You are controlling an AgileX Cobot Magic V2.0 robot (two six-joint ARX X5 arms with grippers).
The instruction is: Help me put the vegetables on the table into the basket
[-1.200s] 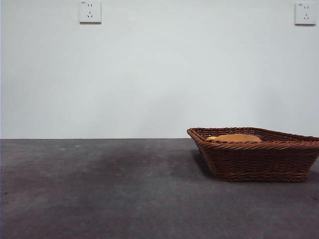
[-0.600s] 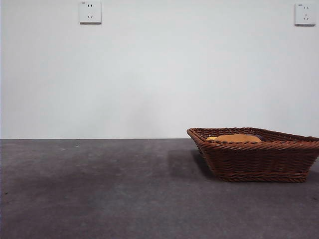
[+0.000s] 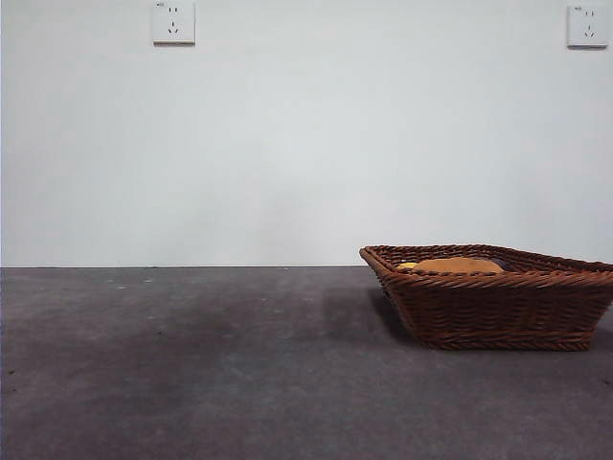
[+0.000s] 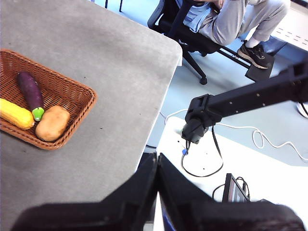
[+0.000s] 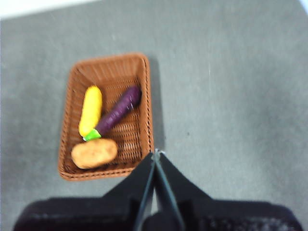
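The brown wicker basket [image 3: 493, 297] stands on the dark grey table [image 3: 192, 364] at the right of the front view. It also shows in the left wrist view [image 4: 79, 91] and the right wrist view [image 5: 144, 86]. Inside it lie the yellow piece [image 5: 90, 110], the purple piece [image 5: 119, 110] and the tan potato-like lump [image 5: 94, 153]; they also show in the left wrist view [image 4: 15, 114] [image 4: 30, 89] [image 4: 52, 123]. My left gripper [image 4: 158, 156] is shut and empty, high over the table's edge. My right gripper [image 5: 155, 153] is shut and empty, high above the basket's side.
Beyond the table's edge a seated person [image 4: 226, 19] on an office chair and a black arm [image 4: 240, 101] over a white stand show in the left wrist view. Two wall sockets [image 3: 173, 22] hang on the white wall.
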